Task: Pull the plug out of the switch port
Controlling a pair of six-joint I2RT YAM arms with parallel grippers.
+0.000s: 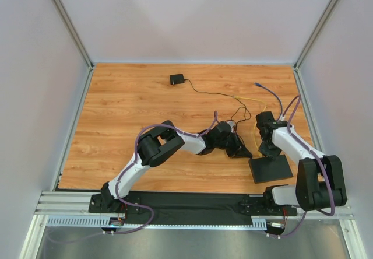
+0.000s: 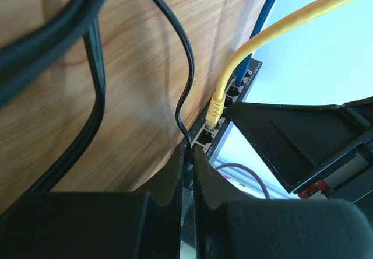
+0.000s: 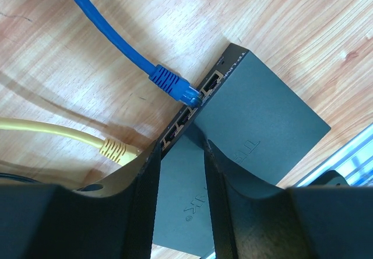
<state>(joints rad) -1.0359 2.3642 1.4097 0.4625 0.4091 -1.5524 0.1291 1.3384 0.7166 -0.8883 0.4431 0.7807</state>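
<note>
Left fingers (image 2: 166, 183) narrow, pinched on plug (image 2: 187, 154) of black cord (image 2: 175, 55) at end of switch (image 3: 262, 113), front right of bench (image 1: 128, 107). Right fingers (image 3: 145, 183) part-open over switch top, gripping nothing. Advice: pull straight along port axis while right arm pins switch down.

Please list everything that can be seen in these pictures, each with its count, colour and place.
table: one, brown wood, under everything
switch: one, matte black, flat on the table, near right
blue cable: one, blue, plugged into a switch port
yellow cable: one, yellow, plugged into another port
thin black cord: one, black, runs across the table to the switch
adapter: one, black, far side of the table
left arm, right arm: two, white and black, near edge
left gripper: black, shut on the thin black cord
right gripper: black, open, over the switch
</note>
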